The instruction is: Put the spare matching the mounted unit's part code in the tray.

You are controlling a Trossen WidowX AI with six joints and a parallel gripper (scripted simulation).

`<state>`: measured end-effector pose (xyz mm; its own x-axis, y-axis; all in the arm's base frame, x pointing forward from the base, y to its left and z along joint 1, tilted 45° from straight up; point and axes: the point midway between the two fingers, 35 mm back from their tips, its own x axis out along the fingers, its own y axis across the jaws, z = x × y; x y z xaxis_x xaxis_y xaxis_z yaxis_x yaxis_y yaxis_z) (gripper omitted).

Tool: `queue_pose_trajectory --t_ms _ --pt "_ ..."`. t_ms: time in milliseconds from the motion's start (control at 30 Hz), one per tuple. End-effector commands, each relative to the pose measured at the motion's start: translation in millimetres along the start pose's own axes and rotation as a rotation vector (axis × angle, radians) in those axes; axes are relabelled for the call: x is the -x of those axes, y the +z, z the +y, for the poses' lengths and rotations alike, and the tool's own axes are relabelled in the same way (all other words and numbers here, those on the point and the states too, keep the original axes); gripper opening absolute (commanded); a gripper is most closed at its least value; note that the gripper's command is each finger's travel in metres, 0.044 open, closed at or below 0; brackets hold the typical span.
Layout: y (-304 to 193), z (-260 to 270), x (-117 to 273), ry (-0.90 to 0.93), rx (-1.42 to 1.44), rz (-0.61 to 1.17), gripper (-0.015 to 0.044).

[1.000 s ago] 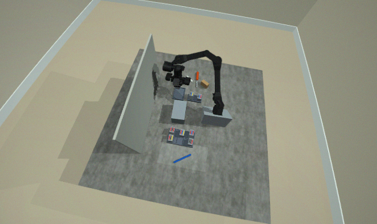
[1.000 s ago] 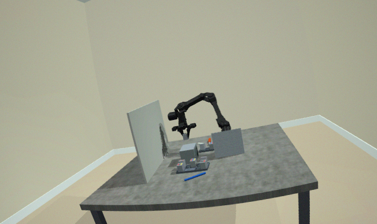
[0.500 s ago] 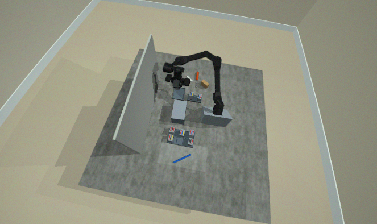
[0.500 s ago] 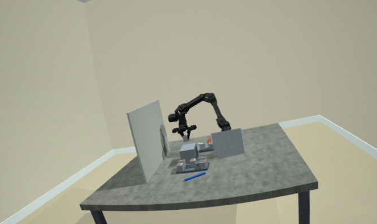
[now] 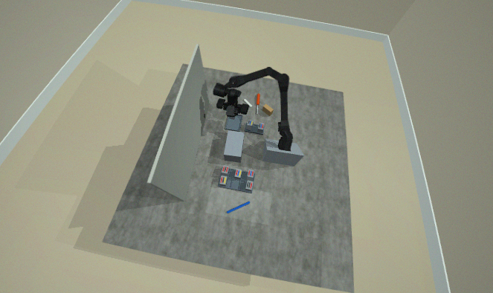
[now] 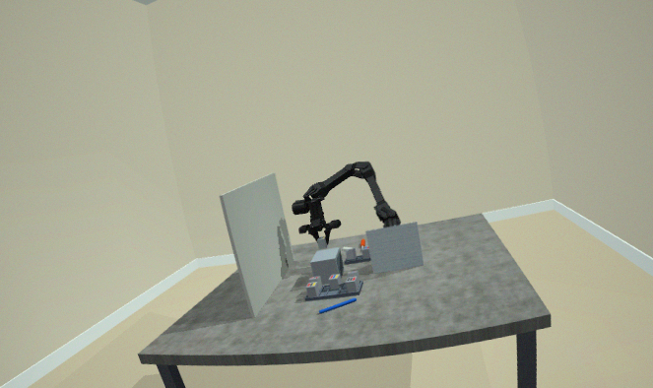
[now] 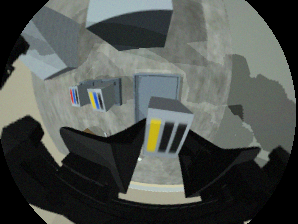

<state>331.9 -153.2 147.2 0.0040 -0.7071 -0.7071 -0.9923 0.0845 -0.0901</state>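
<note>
Wrist view — black angular hand (image 5: pixel 230 111) (image 6: pixel 322 240) (image 7: pixel 161 123) clamped on smooth grey block (image 6: pixel 322 243) (image 7: pixel 167 131), striped yellow-black-black, mottled grey tabletop (image 5: pixel 302 223) (image 6: pixel 424 305) (image 7: pixel 215 50) below.

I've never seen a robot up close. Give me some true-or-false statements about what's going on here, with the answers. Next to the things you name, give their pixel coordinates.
1. The end effector (image 5: pixel 231 111) (image 6: pixel 322 242) (image 7: pixel 161 123) holds a block (image 6: pixel 322 242) (image 7: pixel 166 131). True.
2. The held block's label has three red stripes. False: one is yellow, two are black.
3. The blue rod (image 5: pixel 238 207) (image 6: pixel 338 305) lies inside the tray (image 5: pixel 233 123) (image 7: pixel 157 90). False: it lies on the table (image 5: pixel 302 223) (image 6: pixel 449 305).
4. The larger rack (image 5: pixel 236 184) (image 6: pixel 333 295) holds five blocks. True.
5. The screwdriver (image 5: pixel 258 100) (image 6: pixel 362 242) has a green handle. False: it is orange.
</note>
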Motion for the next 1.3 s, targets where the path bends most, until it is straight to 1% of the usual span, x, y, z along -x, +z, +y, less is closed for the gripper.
queue_pose_trajectory --t_ms 0,1267 --pt "1 -1 -3 -0.005 0.007 -0.004 0.0" --pt "-1 2 -40 -0.007 0.008 0.002 0.0"
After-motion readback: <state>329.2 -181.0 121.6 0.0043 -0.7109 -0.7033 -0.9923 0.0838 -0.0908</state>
